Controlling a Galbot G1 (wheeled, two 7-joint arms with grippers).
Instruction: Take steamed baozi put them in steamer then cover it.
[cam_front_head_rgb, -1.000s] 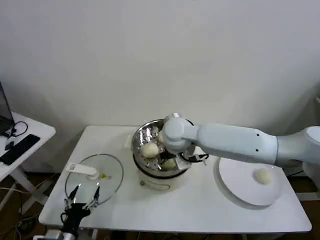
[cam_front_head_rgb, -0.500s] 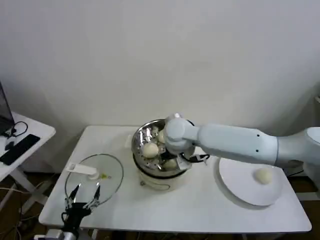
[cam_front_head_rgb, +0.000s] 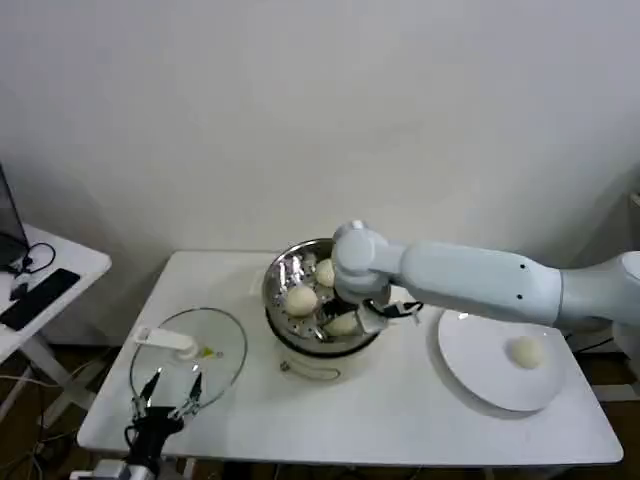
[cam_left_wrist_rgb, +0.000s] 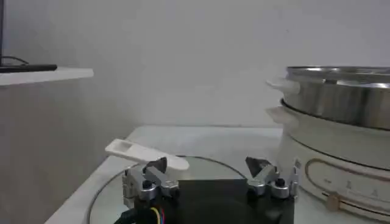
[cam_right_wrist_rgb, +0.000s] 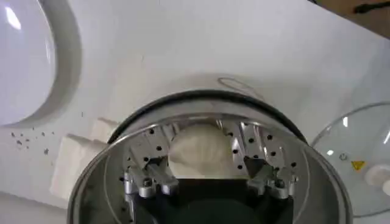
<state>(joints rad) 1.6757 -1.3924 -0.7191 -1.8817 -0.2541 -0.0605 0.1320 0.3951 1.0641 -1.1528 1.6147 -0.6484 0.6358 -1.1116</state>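
Note:
The steamer (cam_front_head_rgb: 283, 280) stands mid-table with its steel basket on a white pot base (cam_front_head_rgb: 322, 366). Three baozi lie in it (cam_front_head_rgb: 300, 298) (cam_front_head_rgb: 325, 271) (cam_front_head_rgb: 342, 324). My right gripper (cam_front_head_rgb: 356, 312) reaches down into the basket and is open, with a baozi (cam_right_wrist_rgb: 201, 148) resting on the perforated floor between its spread fingers (cam_right_wrist_rgb: 152, 173). Another baozi (cam_front_head_rgb: 527, 351) sits on the white plate (cam_front_head_rgb: 480, 375). The cover (cam_front_head_rgb: 215, 365), a glass lid with a white knob (cam_front_head_rgb: 166, 338), lies flat at the left. My left gripper (cam_front_head_rgb: 168, 392) hangs open at the lid's near edge (cam_left_wrist_rgb: 183, 163).
A side table with a black device (cam_front_head_rgb: 38, 297) stands off to the left. The plate (cam_right_wrist_rgb: 18, 55) lies right of the steamer (cam_right_wrist_rgb: 109, 158). Bare tabletop runs along the front edge between lid and plate.
The right gripper has lifted and drawn back slightly to the right, uncovering the baozi on the basket floor. The left arm has not moved.

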